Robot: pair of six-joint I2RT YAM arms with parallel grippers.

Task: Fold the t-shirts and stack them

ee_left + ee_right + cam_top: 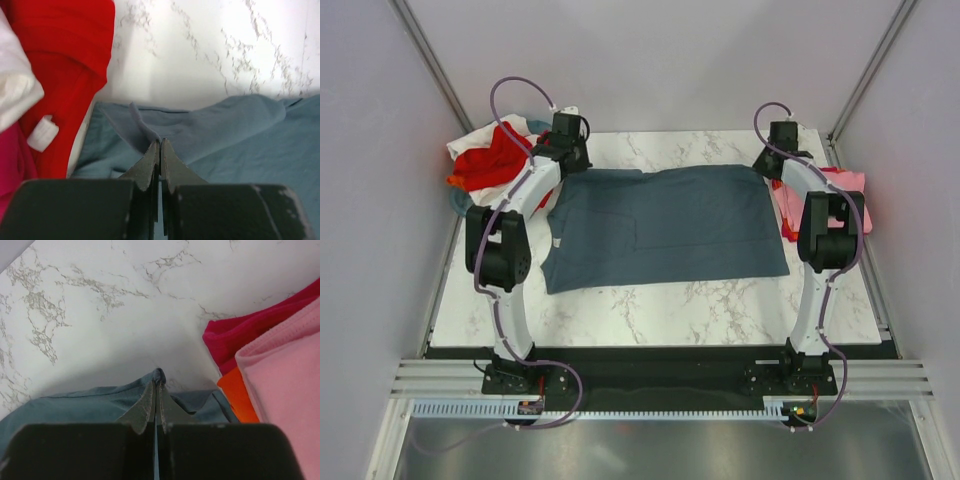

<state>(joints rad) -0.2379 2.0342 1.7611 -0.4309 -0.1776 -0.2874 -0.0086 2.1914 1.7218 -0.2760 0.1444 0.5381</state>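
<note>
Blue-grey shirt [665,225]: one, soft cloth, spread flat on the white marble table [660,310].
Left claw [160,145]: closed, pinching the blue-grey shirt's far left corner.
Right claw [157,384]: closed, pinching its far right corner.
Right of the blue-grey shirt: three stacked shirts, with the pink shirt [285,385] on top, then the orange shirt [237,400] and the dark pink shirt [235,335].
Left of the blue-grey shirt: a crumpled heap with one red shirt [65,50] and one white shirt [12,85].

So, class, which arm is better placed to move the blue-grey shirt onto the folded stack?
Probably right: the right claw pinches the blue-grey shirt beside the pink-topped stack; the left claw grips its other corner, by the unfolded heap.
</note>
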